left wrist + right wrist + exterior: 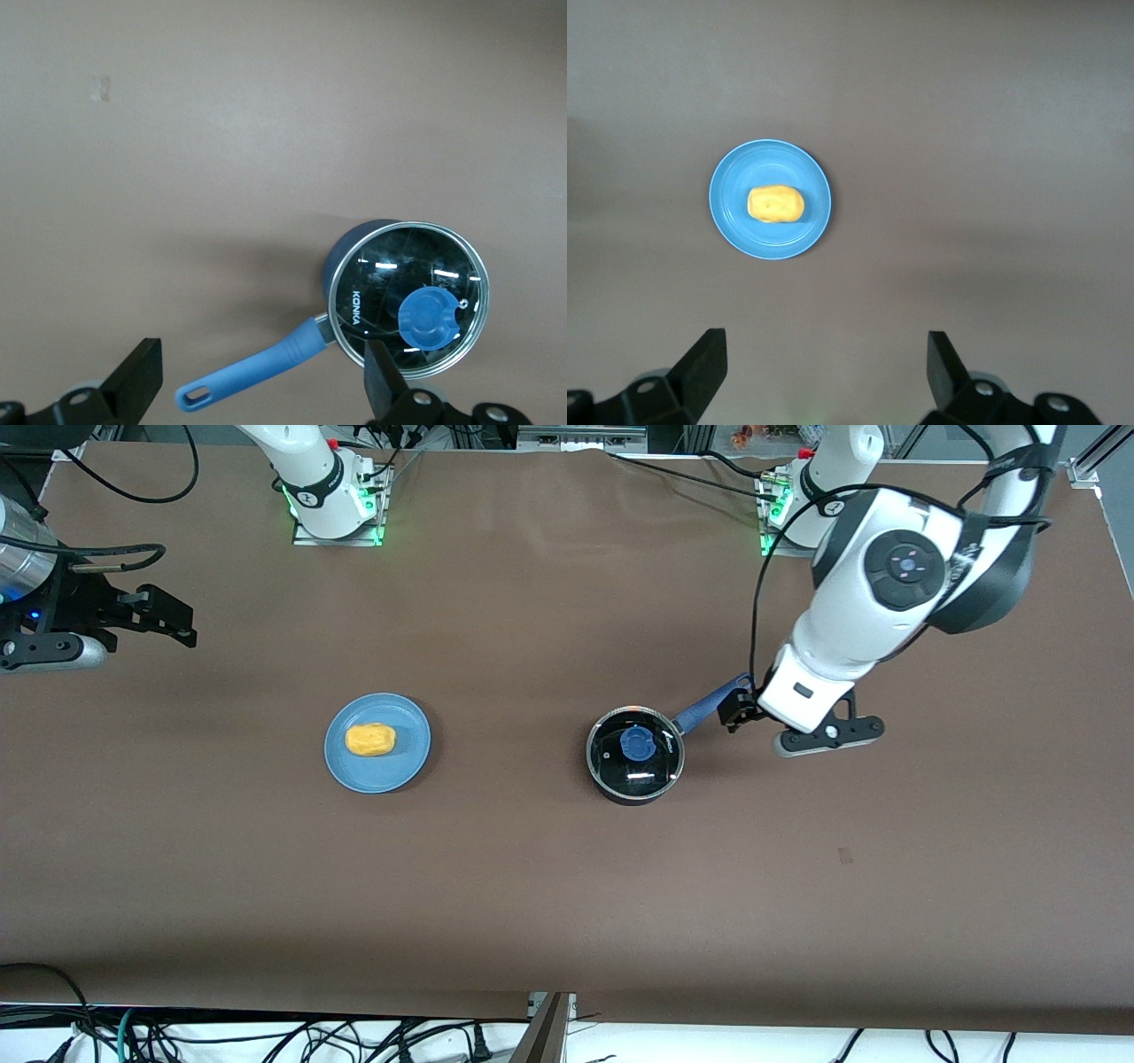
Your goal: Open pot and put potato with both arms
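The black pot (635, 755) stands mid-table under its glass lid with a blue knob (637, 744). Its blue handle (709, 704) points toward the left arm's end. My left gripper (742, 707) hovers open over the end of that handle; in the left wrist view the handle (257, 367) lies between the spread fingers of the left gripper (261, 350), beside the pot (354, 248). The yellow potato (370, 740) rests on a light-blue plate (390, 775). My right gripper (173, 615) waits open at the right arm's end of the table. The right gripper (824, 338) looks down on the potato (777, 204).
Brown table cover (532, 886) spreads all around the plate and pot. Both arm bases (332, 509) stand at the edge farthest from the front camera. Cables (266, 1036) hang along the edge nearest the front camera.
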{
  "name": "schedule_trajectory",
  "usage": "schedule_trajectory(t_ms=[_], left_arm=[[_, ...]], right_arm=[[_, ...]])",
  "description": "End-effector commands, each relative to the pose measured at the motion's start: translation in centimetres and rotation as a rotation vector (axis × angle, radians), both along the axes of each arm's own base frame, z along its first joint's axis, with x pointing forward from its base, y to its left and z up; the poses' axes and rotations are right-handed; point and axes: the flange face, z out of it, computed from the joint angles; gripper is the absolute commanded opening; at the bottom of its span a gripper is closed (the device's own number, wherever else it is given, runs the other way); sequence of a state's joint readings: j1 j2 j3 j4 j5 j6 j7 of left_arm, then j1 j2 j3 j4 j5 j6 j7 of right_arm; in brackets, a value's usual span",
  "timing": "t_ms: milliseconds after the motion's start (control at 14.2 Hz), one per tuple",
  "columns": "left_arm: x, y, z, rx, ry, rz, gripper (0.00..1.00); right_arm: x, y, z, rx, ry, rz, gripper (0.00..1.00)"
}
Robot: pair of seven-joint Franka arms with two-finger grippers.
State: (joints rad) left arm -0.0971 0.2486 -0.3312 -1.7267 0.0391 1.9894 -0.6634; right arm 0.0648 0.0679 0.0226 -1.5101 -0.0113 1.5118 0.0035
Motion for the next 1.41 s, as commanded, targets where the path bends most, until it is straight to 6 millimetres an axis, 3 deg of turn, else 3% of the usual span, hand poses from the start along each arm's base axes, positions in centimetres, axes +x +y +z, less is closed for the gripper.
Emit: schedule_trajectory(t_ms=[0, 844, 1125, 1336], left_arm=[[-0.3, -2.2, -1.8, 0.016, -0.010, 0.043, 1.00], [-1.6, -9.6, -8.9, 0.017, -0.043, 0.186, 1.00], [-1.5, -10.2, -9.9, 0.015, -0.055, 0.220, 1.00], [-1.8, -12.0, -11.5, -0.018, -0.062, 0.257, 1.00]], right_arm=[[-0.1, -0.4, 0.2, 0.007, -0.004, 0.006, 1.00], [-0.1, -0.4, 0.3, 0.007, -0.006, 0.006, 1.00], [1.0, 0.3, -1.5, 0.014, 0.004, 0.011, 1.00], [3.1, 0.9, -6.6, 0.011, 0.087, 0.022, 1.00]])
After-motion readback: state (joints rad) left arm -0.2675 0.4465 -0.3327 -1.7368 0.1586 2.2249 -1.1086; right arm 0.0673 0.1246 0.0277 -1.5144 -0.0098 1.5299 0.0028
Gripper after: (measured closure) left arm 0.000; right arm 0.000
